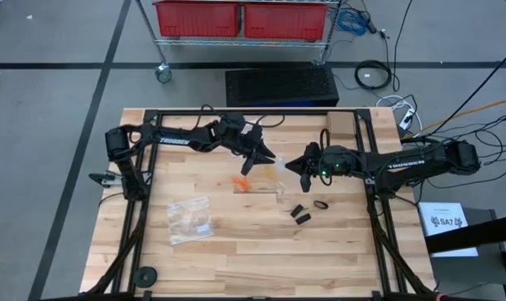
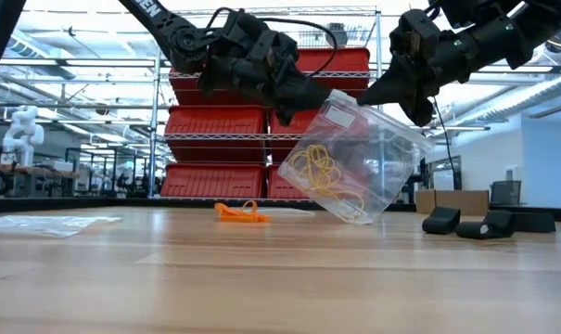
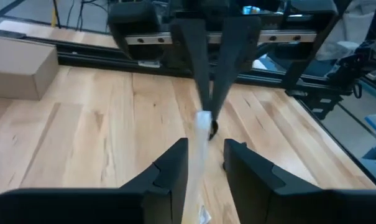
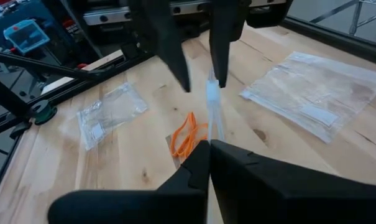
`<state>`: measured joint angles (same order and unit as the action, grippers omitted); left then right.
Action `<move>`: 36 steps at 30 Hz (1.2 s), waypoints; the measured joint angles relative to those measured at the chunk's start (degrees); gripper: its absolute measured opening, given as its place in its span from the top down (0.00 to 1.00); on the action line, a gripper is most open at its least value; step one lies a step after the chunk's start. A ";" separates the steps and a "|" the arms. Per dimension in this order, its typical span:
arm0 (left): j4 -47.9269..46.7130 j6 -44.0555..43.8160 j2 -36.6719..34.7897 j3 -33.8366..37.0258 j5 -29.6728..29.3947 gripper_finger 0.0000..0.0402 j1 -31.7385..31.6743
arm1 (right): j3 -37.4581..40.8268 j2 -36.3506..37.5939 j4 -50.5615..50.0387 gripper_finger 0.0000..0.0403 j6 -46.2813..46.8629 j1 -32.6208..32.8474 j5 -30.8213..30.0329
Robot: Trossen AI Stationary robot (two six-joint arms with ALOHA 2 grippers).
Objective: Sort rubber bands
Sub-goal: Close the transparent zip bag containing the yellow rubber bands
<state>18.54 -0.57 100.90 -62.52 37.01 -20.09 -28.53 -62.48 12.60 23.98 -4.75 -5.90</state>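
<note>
We see the left gripper (image 2: 328, 96) with jaws narrowly parted astride the clear bag's (image 2: 354, 162) top edge; contact unclear. The right gripper (image 2: 402, 100) is pinched closed on that edge, holding the bag tilted above the wooden table (image 2: 280, 278). Pale yellow rubber bands (image 2: 326, 176) sit inside; orange bands (image 2: 241, 212) lie below. Red bins (image 2: 215, 121) behind.

Overhead, table-level and wrist cameras share the table (image 1: 236, 251).
</note>
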 joint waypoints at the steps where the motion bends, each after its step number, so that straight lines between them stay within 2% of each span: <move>1: 0.03 -0.01 0.00 0.00 -0.01 0.74 -0.03 | 0.00 0.00 0.00 1.00 0.01 0.00 0.01; 15: 1.60 1.36 0.00 -0.04 -0.04 0.83 0.22 | 0.00 0.00 -0.01 1.00 0.33 0.00 0.31; 25: 2.02 4.19 0.00 -0.04 -0.24 0.98 0.78 | 0.00 0.02 -0.02 1.00 0.38 0.00 0.31; 32: 2.01 4.36 0.00 -0.04 -2.00 0.99 0.84 | 0.00 0.02 0.42 1.00 0.72 0.00 1.38; 36: 1.45 4.39 0.00 -0.04 -2.38 0.99 0.82 | 0.00 0.02 2.18 0.94 2.01 -0.03 1.54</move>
<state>19.99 3.81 100.90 -62.57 34.63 -19.27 -28.54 -62.46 14.78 25.99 -4.79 -4.35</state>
